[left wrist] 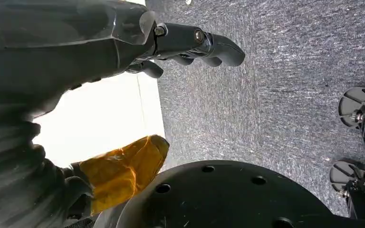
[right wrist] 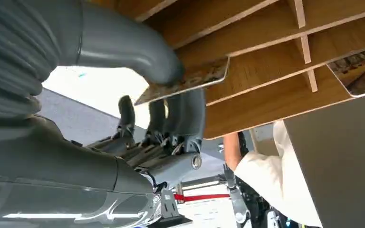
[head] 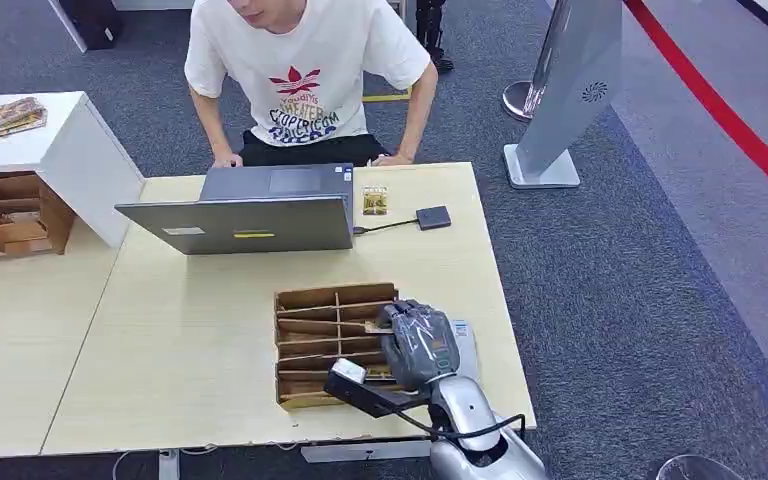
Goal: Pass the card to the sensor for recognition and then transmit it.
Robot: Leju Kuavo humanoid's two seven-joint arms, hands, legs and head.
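From the head view the right hand [head: 418, 343] rests knuckles-up over the right edge of the compartmented brown wooden card rack [head: 325, 345] on the pale wood table [head: 190, 340], its grasp hidden, but the right wrist view shows the thick grey thumb and darker fingers [right wrist: 190, 114] pinching a thin patterned card [right wrist: 190, 80] just beside the rack's slats. The left hand [left wrist: 190, 45] hangs over grey carpet, fingers extended, seemingly holding nothing. Near the open grey laptop [head: 250, 210] lies a small dark square sensor [head: 433, 217] on a cable, and the seated person's white T-shirt [head: 305, 70] bears lettering too blurred to read.
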